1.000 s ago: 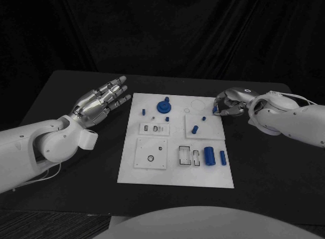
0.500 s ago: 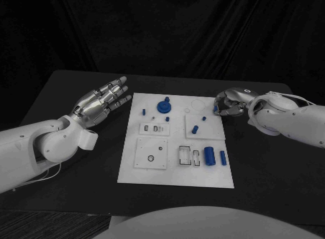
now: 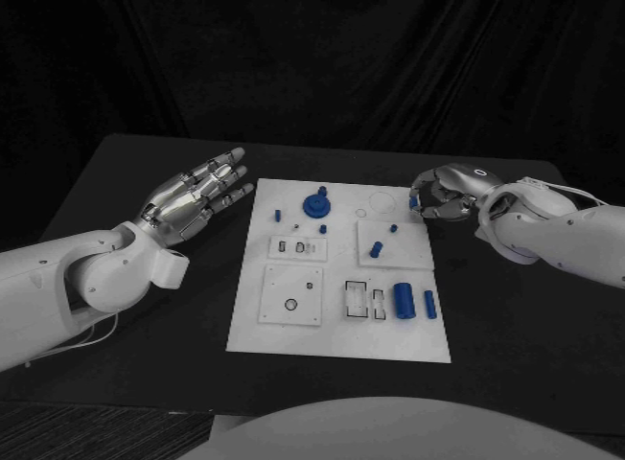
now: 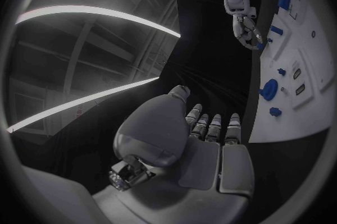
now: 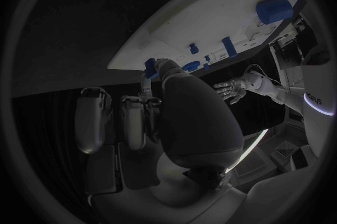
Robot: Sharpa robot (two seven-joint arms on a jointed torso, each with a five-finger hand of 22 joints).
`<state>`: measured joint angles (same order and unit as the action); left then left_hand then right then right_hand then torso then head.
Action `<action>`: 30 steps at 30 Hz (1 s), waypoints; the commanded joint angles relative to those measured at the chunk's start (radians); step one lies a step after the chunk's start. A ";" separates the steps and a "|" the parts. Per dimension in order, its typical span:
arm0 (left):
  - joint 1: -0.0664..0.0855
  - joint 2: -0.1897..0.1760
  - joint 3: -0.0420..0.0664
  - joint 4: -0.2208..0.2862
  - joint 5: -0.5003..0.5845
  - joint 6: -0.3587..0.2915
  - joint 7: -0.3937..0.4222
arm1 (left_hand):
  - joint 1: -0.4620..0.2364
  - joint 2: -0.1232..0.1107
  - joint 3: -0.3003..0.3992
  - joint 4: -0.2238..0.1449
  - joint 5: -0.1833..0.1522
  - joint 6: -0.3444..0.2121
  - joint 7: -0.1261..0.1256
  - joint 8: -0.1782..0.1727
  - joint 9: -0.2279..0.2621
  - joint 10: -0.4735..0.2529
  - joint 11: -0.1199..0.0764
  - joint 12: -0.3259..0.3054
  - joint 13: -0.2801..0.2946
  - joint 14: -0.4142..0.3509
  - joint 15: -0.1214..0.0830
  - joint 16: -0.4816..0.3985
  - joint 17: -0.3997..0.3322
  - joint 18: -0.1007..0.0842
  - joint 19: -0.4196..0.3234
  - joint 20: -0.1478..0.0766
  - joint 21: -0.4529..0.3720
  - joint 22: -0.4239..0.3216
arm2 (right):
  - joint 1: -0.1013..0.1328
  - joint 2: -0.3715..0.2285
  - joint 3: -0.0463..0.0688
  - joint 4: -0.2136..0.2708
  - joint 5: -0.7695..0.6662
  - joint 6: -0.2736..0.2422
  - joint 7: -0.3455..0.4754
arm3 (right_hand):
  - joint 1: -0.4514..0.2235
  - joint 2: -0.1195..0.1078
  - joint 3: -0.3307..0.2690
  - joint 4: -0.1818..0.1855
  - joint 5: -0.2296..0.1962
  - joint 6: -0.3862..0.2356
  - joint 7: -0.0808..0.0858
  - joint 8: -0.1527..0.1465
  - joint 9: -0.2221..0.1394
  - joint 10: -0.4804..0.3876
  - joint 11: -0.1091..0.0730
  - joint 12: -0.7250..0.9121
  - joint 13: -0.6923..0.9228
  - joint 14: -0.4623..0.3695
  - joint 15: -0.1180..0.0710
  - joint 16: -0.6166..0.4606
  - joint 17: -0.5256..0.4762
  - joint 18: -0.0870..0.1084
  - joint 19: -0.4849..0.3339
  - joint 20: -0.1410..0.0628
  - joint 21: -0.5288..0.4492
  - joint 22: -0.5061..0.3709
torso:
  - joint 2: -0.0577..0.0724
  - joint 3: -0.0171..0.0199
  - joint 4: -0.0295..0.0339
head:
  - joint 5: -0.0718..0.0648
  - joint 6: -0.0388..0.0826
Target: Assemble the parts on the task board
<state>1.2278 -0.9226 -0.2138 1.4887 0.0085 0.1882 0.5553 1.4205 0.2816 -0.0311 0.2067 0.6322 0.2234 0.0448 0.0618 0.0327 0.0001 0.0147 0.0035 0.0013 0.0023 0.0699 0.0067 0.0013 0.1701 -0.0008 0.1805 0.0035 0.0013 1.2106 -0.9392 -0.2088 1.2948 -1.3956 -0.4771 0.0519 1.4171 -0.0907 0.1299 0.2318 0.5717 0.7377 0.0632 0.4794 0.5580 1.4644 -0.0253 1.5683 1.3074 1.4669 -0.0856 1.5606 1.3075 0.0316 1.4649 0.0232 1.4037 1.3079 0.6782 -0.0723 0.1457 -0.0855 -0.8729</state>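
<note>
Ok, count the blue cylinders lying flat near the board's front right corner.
2: a thick cylinder and, just right of it, a thinner cylinder, lying side by side on the task board. None seem hidden there.

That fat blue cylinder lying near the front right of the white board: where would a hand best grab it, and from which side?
Probably across its middle, from straight above. The blue cylinder lies flat on the task board, so its rounded long sides are the ones to pinch. A slimmer blue part lies close beside it, so the fingers have little room there.
</note>
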 commanded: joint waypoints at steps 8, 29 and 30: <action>-0.001 0.005 0.001 0.000 0.000 0.009 0.006 | 0.000 0.005 0.006 0.001 0.004 0.002 0.001 0.007 0.001 0.000 0.008 -0.003 -0.001 -0.002 0.006 -0.007 -0.001 0.010 0.001 0.008 -0.003 -0.001 | 0.030 -0.019 0.001 0.173 0.018 -0.095 -0.016 | -0.004 0.004 0.008 0.002 0.011 0.001 0.002 0.003 0.000 0.106 -0.003 0.002 0.263 0.098 -0.002 -0.009 0.240 0.009 0.031 0.001 -0.006 0.209 | -0.001 -0.0007 -0.0018 | -0.002 0.000; -0.001 0.019 0.001 -0.004 0.000 0.011 0.003 | -0.001 0.004 0.007 0.001 0.004 0.001 0.000 0.006 0.001 0.000 0.008 -0.003 -0.001 -0.002 0.006 -0.007 -0.001 0.010 0.001 0.009 -0.003 -0.001 | 0.013 0.180 0.001 0.204 0.019 0.036 -0.063 | -0.003 0.002 0.016 -0.006 0.002 -0.013 0.012 -0.003 -0.006 0.106 0.005 0.002 0.263 0.095 0.003 -0.020 0.226 0.013 0.026 0.004 -0.021 0.204 | -0.001 0.0001 0.0013 | -0.002 0.000; -0.001 0.020 0.001 -0.005 0.000 0.012 0.003 | -0.001 0.004 0.008 0.001 0.004 0.002 0.000 0.006 0.001 0.000 0.008 -0.003 -0.001 -0.002 0.006 -0.007 -0.001 0.010 0.001 0.009 -0.003 -0.001 | 0.009 0.189 0.001 0.199 0.019 0.041 -0.066 | -0.003 0.002 0.016 -0.007 0.002 -0.014 0.013 -0.004 -0.006 0.106 0.006 0.002 0.263 0.095 0.003 -0.021 0.226 0.013 0.026 0.004 -0.022 0.204 | -0.001 0.0001 0.0019 | -0.002 0.000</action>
<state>1.2274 -0.9049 -0.2138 1.4840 0.0084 0.1883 0.5483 1.4205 0.2815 -0.0293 0.2086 0.6322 0.2234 0.0448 0.0618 0.0327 0.0001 0.0147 0.0035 0.0011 0.0022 0.0699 0.0067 0.0008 0.1701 -0.0007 0.1805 0.0035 0.0015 1.2248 -0.7546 -0.2083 1.4988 -1.3770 -0.4847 0.0242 1.4168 -0.0906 0.1424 0.2247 0.5766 0.7270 0.0737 0.4793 0.5531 1.4644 -0.0253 1.5683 1.3074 1.4668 -0.0856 1.5455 1.3074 0.0315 1.4648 0.0232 1.3881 1.3075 0.6761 -0.0732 0.1471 -0.0863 -0.8725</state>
